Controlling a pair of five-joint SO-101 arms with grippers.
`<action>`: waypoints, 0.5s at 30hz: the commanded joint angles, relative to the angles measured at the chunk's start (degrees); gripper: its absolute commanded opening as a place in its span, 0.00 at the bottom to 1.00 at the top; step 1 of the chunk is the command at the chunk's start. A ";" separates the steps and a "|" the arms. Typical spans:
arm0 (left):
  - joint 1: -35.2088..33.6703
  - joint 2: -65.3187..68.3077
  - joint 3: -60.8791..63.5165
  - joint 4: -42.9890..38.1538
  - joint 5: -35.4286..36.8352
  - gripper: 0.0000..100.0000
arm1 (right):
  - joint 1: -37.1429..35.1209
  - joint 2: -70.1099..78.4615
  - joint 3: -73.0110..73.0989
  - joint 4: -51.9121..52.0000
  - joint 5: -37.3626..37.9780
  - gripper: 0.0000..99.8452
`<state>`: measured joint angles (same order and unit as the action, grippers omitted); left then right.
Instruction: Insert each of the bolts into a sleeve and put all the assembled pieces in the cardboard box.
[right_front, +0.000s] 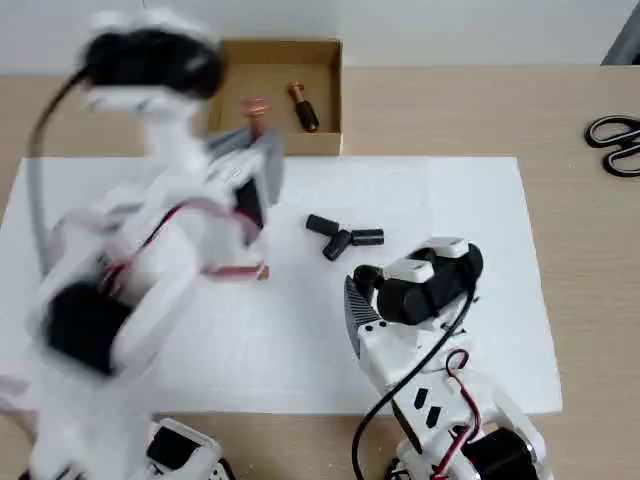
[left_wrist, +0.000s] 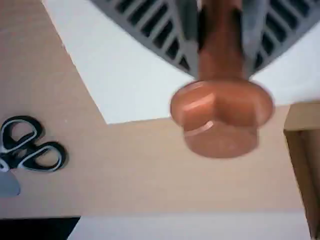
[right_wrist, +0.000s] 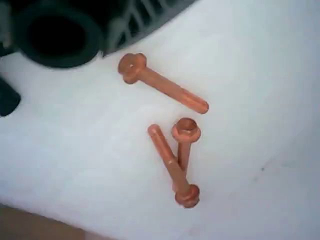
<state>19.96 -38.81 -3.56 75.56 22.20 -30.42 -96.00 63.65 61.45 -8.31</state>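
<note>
One copper bolt (left_wrist: 220, 115) is pinched by its shank in the left gripper (left_wrist: 220, 50), head outward. From above it is seen over the left half of the cardboard box (right_front: 310, 145). An assembled piece (right_front: 303, 107) is laid in the box at the bolt's 3 o'clock. Three black sleeves (right_front: 345, 236) are clustered at that gripper's 5 o'clock. The right gripper (right_front: 355, 310) is placed at their 6 o'clock; whether it is spread cannot be told.

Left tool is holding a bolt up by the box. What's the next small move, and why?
Probably swing the left tool away from the cardboard box toward the sleeves. Its bolt looks bare, so it likely needs a sleeve before boxing.
</note>
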 joint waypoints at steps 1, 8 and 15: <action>0.18 -9.67 6.81 -3.69 -2.46 0.01 | -0.13 -0.40 -0.35 -1.54 -0.79 0.00; 0.26 -18.55 28.88 -22.51 -2.64 0.01 | -0.22 -0.48 1.23 -1.63 -0.88 0.00; 1.58 -20.22 36.79 -29.54 -2.55 0.01 | -0.13 -0.48 14.15 -20.35 -0.44 0.00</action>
<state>20.22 -57.36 32.57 49.27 20.00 -30.42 -96.00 73.58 50.46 -8.66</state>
